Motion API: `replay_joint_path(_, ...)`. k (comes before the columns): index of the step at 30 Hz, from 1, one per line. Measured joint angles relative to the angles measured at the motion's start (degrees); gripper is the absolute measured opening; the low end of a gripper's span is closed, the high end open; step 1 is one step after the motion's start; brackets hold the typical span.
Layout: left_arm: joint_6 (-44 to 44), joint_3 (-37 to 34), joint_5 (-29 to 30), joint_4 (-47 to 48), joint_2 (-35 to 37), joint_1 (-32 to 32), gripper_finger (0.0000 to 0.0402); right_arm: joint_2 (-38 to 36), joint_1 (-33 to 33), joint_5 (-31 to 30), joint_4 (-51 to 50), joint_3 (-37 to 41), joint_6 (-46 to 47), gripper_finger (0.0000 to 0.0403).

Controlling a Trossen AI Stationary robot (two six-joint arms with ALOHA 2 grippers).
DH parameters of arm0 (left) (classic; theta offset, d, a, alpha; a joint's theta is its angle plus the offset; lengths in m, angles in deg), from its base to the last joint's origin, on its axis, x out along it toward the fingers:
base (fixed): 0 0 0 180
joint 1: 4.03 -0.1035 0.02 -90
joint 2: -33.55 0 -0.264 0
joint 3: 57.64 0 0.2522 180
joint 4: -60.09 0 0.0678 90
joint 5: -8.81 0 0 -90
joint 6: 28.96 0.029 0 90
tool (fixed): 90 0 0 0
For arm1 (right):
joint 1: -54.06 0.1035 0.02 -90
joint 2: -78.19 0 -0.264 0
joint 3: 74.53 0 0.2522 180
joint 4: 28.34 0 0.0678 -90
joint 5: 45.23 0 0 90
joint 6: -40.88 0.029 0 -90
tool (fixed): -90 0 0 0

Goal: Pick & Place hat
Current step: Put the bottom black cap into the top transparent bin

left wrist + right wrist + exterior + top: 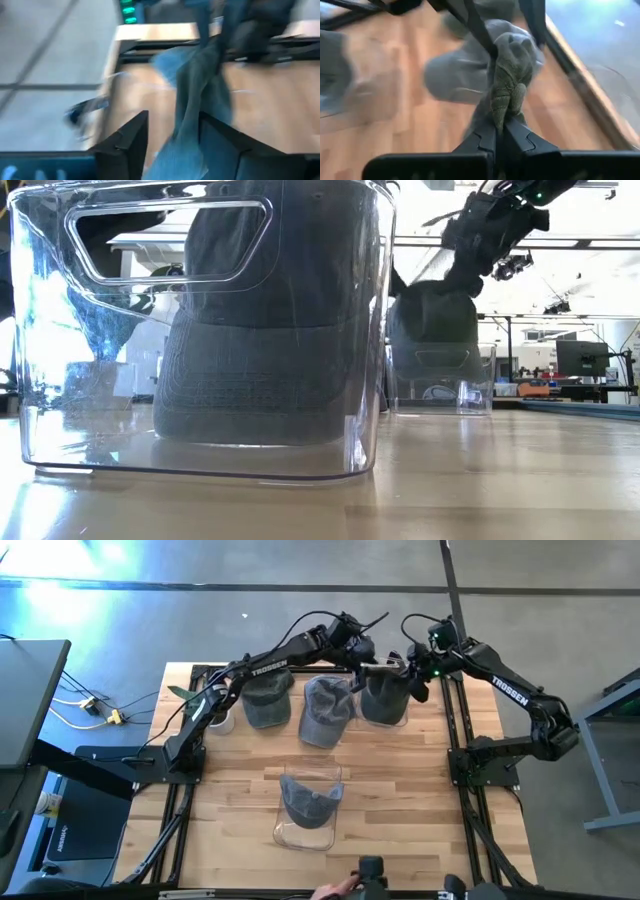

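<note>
The right gripper point(501, 125) is pinching its fingers tight on a bunched fold of a grey hat point(384, 695) at the far end of the wooden table point(400, 800), beyond the clear bin point(311, 808) that is holding another hat point(309, 802). The left gripper point(172, 137) is hanging just beside that lifted hat with its fingers partly apart, the cloth running between them. Two more hats point(268, 700) are sitting beside it, farther from the right gripper.

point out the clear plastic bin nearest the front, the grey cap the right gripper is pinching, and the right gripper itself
clear plastic bin point(283, 834), high view, front rim
grey cap pinched by the right gripper point(512, 75), right wrist view, bunched fabric above the fingers
right gripper point(501, 131), right wrist view, between the shut fingertips
</note>
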Motion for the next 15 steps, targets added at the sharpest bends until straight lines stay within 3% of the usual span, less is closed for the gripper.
replay_joint_path(4, 0.7, 0.0, 6.6, 0.6, 0.3, -0.1, 0.0186, 0.1, 0.0, -7.4, 1.7, 0.0, 0.3, 0.0014)
replay_joint_path(15, 2.5, 0.1, 6.4, 6.9, 3.3, 0.8, 0.019, 4.6, 0.0, -17.9, 8.6, 0.0, -3.6, 0.0013)
